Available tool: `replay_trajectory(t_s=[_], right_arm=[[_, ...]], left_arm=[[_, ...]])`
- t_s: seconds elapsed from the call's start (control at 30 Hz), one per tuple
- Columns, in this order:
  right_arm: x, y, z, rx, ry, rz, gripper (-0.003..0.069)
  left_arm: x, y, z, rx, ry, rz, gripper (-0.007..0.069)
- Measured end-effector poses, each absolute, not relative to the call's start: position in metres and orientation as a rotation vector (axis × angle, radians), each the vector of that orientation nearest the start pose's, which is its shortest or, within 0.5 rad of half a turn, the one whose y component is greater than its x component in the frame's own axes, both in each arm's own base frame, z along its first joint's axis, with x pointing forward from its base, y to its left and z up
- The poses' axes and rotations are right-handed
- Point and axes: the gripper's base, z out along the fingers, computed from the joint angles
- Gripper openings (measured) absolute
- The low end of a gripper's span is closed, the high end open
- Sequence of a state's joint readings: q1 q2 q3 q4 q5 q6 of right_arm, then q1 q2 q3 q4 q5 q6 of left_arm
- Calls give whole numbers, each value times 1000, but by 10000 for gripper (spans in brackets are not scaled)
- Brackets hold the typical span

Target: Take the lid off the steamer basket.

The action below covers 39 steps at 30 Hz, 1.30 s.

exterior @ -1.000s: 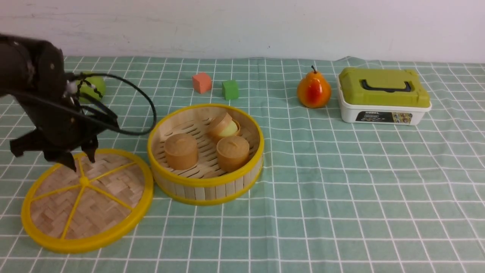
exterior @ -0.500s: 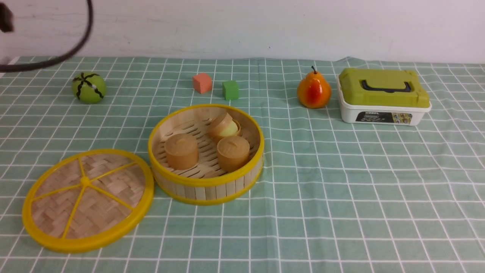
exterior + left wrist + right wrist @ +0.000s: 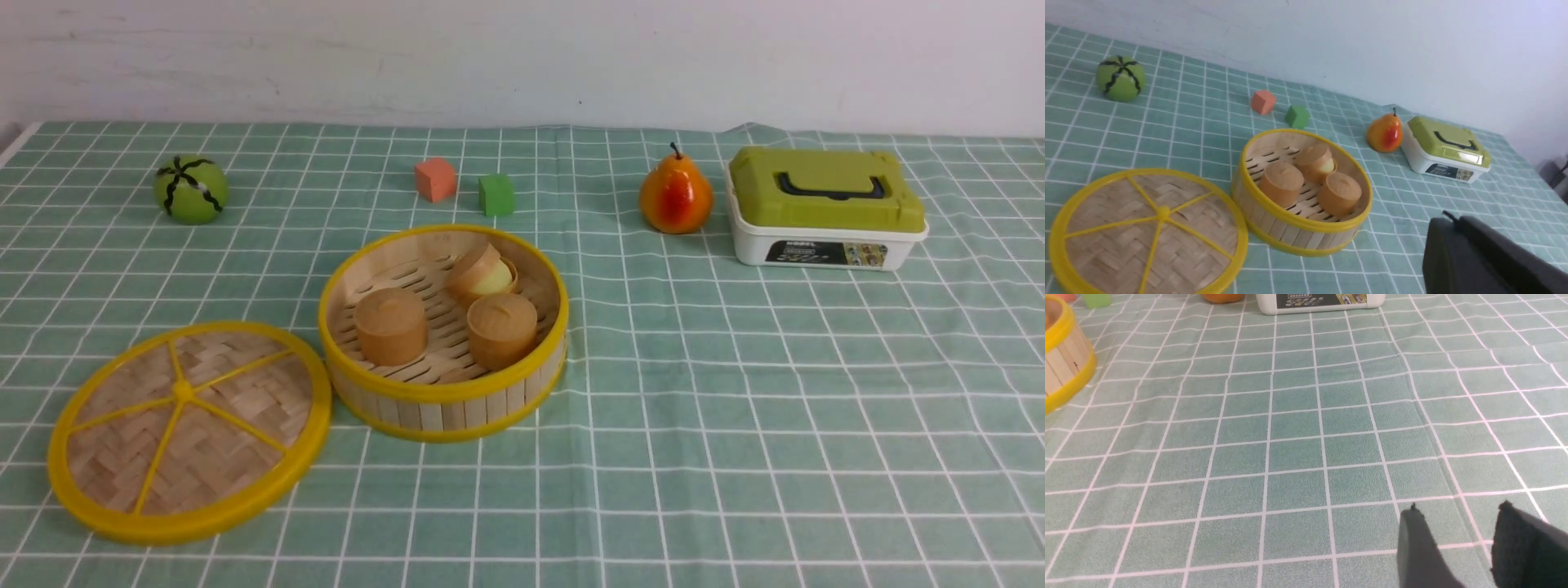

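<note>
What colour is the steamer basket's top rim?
The rim is yellow; it shows best in the front view.

The white box [image 3: 826,247] at the far right carries a dark label [image 3: 826,254] reading "NOBEL". Its smaller print is unclear.

Yellow-rimmed lid [image 3: 183,392]; orange-red pear [image 3: 677,194]; green, black-striped ball [image 3: 192,189].

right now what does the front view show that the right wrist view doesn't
Only the front view: the lid, the green ball and the three small pots inside the basket. Only the right wrist view: the right end effector, open. Both: the basket, both blocks, the pear and the box, some just partly.
</note>
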<state>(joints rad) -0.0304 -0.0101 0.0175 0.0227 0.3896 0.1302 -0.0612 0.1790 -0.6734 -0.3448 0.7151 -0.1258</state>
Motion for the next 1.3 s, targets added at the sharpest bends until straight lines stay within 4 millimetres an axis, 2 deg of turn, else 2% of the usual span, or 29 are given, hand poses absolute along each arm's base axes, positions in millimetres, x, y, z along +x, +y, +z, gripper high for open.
replay_trajectory(t_s=[0.1,0.27,0.5,0.73,0.83,0.87,0.97,1.3], right_arm=[[52,-1,173,165,1874,91,241],[52,-1,173,165,1874,91,241],[52,-1,173,165,1874,91,241],[52,-1,173,165,1874,91,241],[52,-1,173,165,1874,91,241],[52,-1,173,165,1874,91,241],[52,-1,173,165,1874,91,241],[52,-1,173,165,1874,91,241]], left_arm=[[11,-19,332,-141,1580,-551,-13],[16,-15,307,-183,1473,-548,-13],[34,-15,264,-223,1590,-538,-13],[43,-15,232,-233,1689,-498,-13],[48,-12,210,-207,1754,-414,-13],[48,-12,208,-205,1759,-407,-12],[52,-8,179,-181,1834,-299,-12],[53,-3,171,-223,1864,-243,-8]])
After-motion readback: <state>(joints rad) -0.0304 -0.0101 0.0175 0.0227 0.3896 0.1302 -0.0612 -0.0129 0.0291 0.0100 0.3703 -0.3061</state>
